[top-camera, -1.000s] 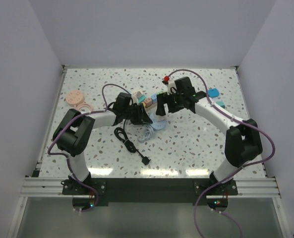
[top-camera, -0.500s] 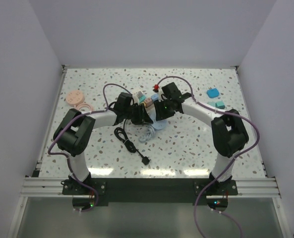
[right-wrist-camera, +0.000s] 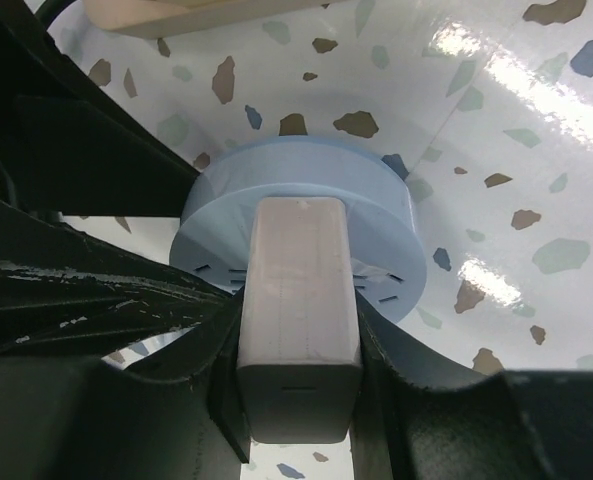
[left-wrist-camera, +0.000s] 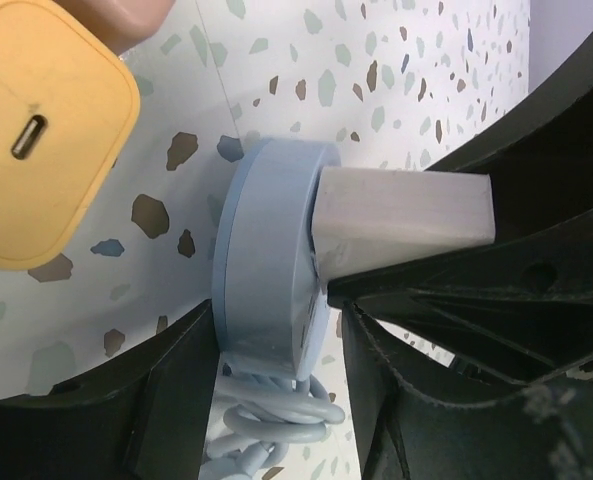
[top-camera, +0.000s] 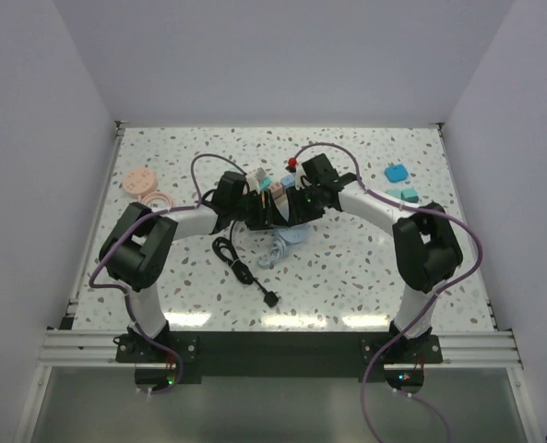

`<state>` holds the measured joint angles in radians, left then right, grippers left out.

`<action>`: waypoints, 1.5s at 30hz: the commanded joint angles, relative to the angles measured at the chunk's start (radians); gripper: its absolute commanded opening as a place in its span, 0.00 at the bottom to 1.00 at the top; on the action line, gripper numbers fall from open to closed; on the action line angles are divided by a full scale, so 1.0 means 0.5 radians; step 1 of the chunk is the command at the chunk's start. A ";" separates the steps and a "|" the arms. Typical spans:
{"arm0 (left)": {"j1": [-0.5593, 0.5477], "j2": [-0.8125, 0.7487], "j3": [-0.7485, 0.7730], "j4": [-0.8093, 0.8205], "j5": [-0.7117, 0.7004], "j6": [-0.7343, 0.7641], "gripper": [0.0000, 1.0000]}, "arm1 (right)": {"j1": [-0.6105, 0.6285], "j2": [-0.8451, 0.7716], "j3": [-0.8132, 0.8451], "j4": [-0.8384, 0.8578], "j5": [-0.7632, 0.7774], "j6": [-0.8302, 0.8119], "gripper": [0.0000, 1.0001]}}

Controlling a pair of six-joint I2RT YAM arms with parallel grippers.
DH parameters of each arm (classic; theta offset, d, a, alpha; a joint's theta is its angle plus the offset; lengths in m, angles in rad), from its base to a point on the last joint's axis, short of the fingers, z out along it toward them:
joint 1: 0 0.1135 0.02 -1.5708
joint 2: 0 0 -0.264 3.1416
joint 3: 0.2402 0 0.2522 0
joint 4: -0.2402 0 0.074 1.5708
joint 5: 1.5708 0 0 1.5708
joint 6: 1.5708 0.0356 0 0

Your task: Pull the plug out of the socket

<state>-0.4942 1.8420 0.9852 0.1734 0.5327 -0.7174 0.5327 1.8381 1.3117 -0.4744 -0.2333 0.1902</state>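
Right gripper [right-wrist-camera: 298, 335] is clamping the flat sides of the plug [right-wrist-camera: 296, 285], a pale grey rectangular block. It's seated in the socket [left-wrist-camera: 266, 250], which here is looking like a pale blue round disc and not a strip.

The disc is lying on the speckled table [top-camera: 347, 277] mid-workspace, between the two wrists. Its pale blue cable [left-wrist-camera: 266, 430] is coiling just beside it.

Left gripper [left-wrist-camera: 276, 345] is straddling the disc rim, one finger per side. Can't tell whether it's pressing or just bracketing.

**Handling (my read):**
- The plug is rigid, light and smooth-sided, so it's probably slippery under a shallow pinch.
- The flat faces close to the disc are the right hold.
- The disc looks light too, so it will be coming up with the plug unless the left pins the rim.
- The pull wants to be straight along the plug axis, since twisting risks jamming.

An orange USB-C charger block [left-wrist-camera: 46, 130] is sitting just beside the disc, apart from it.

**Versus a second ago:** the right arm is folded in much closer, its gripper meeting the left one over the disc. The teal blocks [top-camera: 398, 173] at far right are still close to that arm. The left arm is barely shifting.
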 commanded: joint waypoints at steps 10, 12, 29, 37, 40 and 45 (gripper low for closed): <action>-0.018 0.047 -0.086 0.358 0.143 0.079 0.17 | -0.001 -0.176 -0.031 0.117 -0.307 0.129 0.00; -0.018 0.053 -0.114 0.405 0.201 0.051 0.00 | -0.004 -0.173 -0.016 0.111 -0.310 0.138 0.00; 0.013 0.172 -0.225 0.172 -0.167 0.002 0.00 | -0.136 -0.657 -0.117 -0.002 -0.037 0.037 0.00; 0.013 0.203 -0.176 0.199 -0.130 -0.029 0.00 | -0.136 -0.731 -0.224 0.090 0.083 0.015 0.00; 0.013 0.203 -0.154 0.218 -0.114 -0.053 0.00 | -0.136 -0.746 -0.307 0.188 0.129 0.061 0.00; 0.013 0.206 -0.096 0.221 -0.072 -0.072 0.00 | -0.136 -0.798 -0.436 0.341 0.364 0.264 0.00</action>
<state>-0.4923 1.9133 0.9268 0.3870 0.5968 -0.7986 0.4644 1.4643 1.1240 -0.3965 -0.1581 0.2474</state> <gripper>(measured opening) 0.377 0.367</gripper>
